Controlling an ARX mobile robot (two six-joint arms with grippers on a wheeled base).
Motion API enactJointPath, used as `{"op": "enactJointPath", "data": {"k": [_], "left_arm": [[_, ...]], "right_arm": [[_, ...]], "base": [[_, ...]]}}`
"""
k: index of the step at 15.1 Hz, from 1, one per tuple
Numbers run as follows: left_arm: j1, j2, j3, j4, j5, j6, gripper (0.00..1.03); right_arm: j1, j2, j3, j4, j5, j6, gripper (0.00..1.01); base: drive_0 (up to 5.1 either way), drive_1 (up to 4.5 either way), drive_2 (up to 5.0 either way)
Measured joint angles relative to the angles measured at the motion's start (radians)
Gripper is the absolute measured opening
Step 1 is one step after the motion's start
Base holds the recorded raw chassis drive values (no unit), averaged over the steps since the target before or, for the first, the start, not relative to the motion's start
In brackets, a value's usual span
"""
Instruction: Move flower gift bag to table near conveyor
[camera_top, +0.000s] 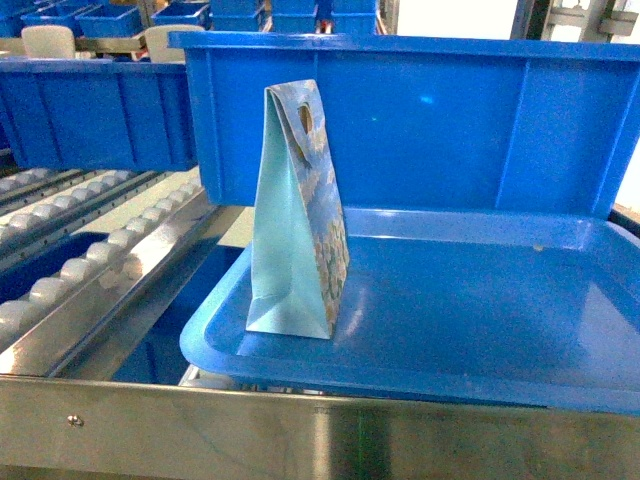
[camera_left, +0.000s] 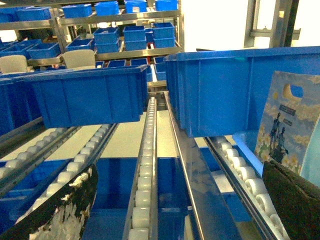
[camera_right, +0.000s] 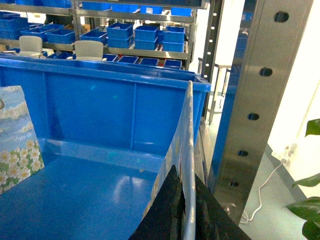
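Blue plastic bins (camera_top: 400, 120) back a blue tray (camera_top: 480, 330) holding the upright daisy-printed paper gift bag (camera_top: 300, 220), which tips easily; jaw states cannot be told.

No text, label, brand, number or sign can be read in any view; small print is seen on the face of the flower gift bag (camera_right: 17, 137) in the right wrist view, among the clouds above the daisies, but it is too blurred to be made out; a few lines of small print are likewise seen on the bag's other face (camera_left: 285, 127) in the left wrist view, above the dark figures, and these are also too small to be read; nothing legible is carried by the blue bins (camera_left: 90, 97), the steel rail (camera_top: 300, 430) or the upright post (camera_right: 260, 100).
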Motion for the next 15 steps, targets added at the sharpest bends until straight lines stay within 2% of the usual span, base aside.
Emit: {"op": "enactJointPath", "data": {"k": [2,3,8,10,13,15], "left_arm": [[-0.023,0.097,0.023,0.079,0.001,0.001,0.98],[-0.045,0.237,0.089,0.189,0.019,0.004,0.98],[-0.138,0.610,0.318,0.367,0.077,0.044,0.98],[-0.182,0.718,0.407,0.367,0.086,0.059,0.98],[-0.203,0.785,0.453,0.379,0.087,0.072,0.98],[-0.242,0.889,0.547,0.319,0.089,0.069,0.98]], "right_arm": [[0.051,-0.076,-0.033,-0.056,0.048,0.000,0.03],[0.105,-0.090,-0.041,-0.050,0.085,-0.002,0.03],[0.083,0.002,-0.043,0.079,0.081,-0.007,0.03],[0.092,0.048,-0.043,0.131,0.088,-0.006,0.03],[0.106,0.082,-0.043,0.174,0.096,-0.007,0.03],[0.124,0.157,-0.043,0.246,0.111,-0.007,0.03]], "base": [[0.0,0.00,0.0],[0.0,0.00,0.0],[0.0,0.00,0.0],[0.0,0.00,0.0],[0.0,0.00,0.0],[0.0,0.00,0.0]]}}
